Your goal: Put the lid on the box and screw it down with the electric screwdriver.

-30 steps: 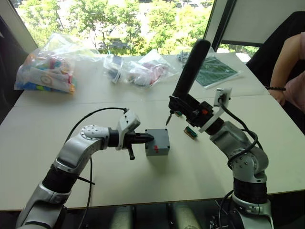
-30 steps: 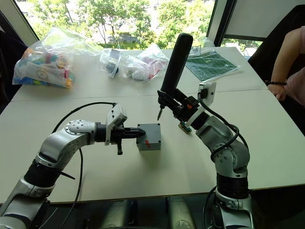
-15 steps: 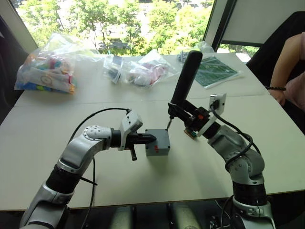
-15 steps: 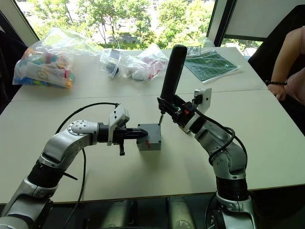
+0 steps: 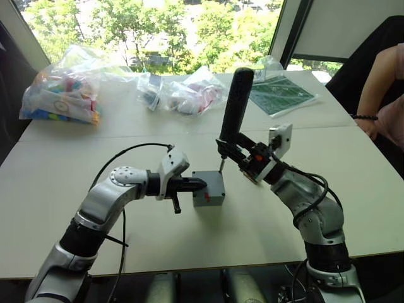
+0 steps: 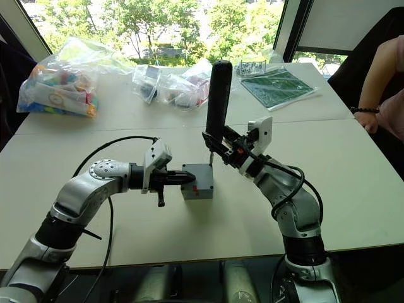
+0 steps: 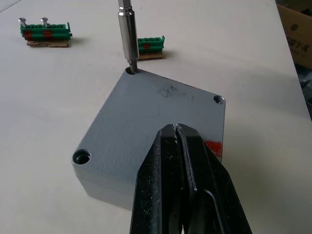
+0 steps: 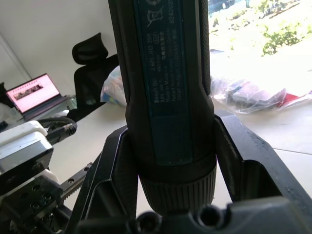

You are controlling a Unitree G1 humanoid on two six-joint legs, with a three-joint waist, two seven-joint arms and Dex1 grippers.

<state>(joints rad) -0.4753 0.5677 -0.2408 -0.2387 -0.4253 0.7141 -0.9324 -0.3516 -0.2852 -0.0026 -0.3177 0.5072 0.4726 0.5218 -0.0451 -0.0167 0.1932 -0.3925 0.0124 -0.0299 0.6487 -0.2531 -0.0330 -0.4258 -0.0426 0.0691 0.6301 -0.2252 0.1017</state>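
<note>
You have the right gripper (image 8: 168,195) clenched around the black cylindrical screwdriver (image 5: 235,107), held upright so its thin metal bit drops into a corner hole of the smooth grey lid (image 7: 146,122) seated on the box (image 5: 209,188) mid-table, while the left gripper's (image 7: 181,161) fingers, pressed together, steady the lid.

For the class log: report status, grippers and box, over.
Left gripper shut, pressing on the lid. Right gripper shut on the screwdriver, bit in a corner hole. Nothing in the way.
</note>
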